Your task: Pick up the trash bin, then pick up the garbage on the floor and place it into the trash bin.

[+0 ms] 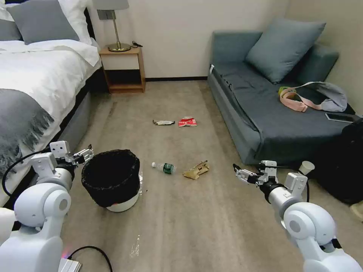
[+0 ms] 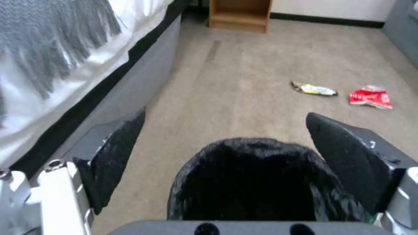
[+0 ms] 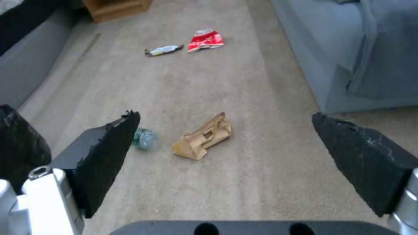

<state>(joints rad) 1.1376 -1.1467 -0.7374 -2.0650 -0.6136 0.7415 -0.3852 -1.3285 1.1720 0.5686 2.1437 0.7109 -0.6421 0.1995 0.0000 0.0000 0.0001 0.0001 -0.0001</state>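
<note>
The trash bin (image 1: 113, 181), white with a black bag lining, stands on the carpet near the bed. My left gripper (image 1: 85, 154) hovers open just by its left rim; in the left wrist view the bin's black mouth (image 2: 257, 182) lies between the spread fingers (image 2: 117, 153). My right gripper (image 1: 240, 174) is open and empty, well above the floor right of the garbage. A clear bottle (image 1: 164, 167) and a tan paper scrap (image 1: 196, 170) lie between the arms. Farther off lie a dark wrapper (image 1: 163, 122) and a red-white packet (image 1: 188, 122). The scrap (image 3: 203, 137) sits ahead of the right gripper.
A bed (image 1: 34, 87) lines the left side, with a nightstand (image 1: 123, 68) at the back wall. A grey sofa (image 1: 264, 102) lines the right, a black bag (image 1: 344, 162) and a paper cup (image 1: 306, 166) beside it. A black cable (image 1: 90, 251) lies by my base.
</note>
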